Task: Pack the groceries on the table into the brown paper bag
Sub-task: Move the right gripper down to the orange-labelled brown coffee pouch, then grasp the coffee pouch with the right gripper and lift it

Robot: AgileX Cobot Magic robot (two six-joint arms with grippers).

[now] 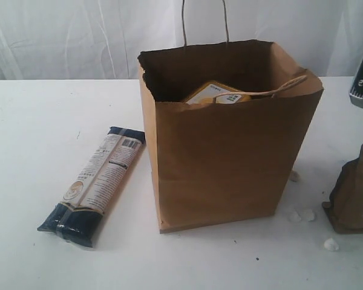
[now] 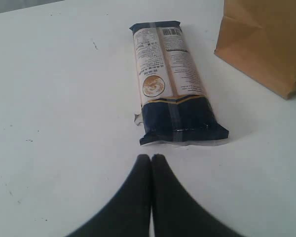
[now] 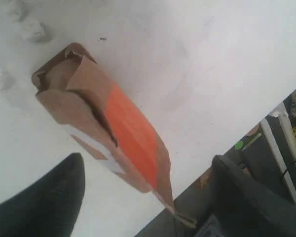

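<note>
Right wrist view alone shows the orange label on the brown orange-labelled pouch (image 3: pixel 118 128). It sits on the table (image 3: pixel 212 59) below the right gripper (image 3: pixel 147 160) fingers, which are spread wide; contact unclear. Exterior view crops the pouch at 3 o'clock of the brown paper bag (image 1: pixel 230 151). Pasta packet (image 1: pixel 94 184) lies flat at 9 o'clock. Left gripper (image 2: pixel 151 158) is pinched together and empty, near the packet's dark end. The bag holds a yellow-labelled item (image 1: pixel 221 93), mostly hidden.

Table contents, exterior view.
Paper bag (image 1: pixel 230 157) is stood mid-frame on the table (image 1: pixel 36 121); pasta packet (image 1: pixel 97 184) is laid flat at lower left; pouch (image 1: pixel 357 193) is stood at right edge; a package (image 1: pixel 213 92) is held inside the bag.
</note>
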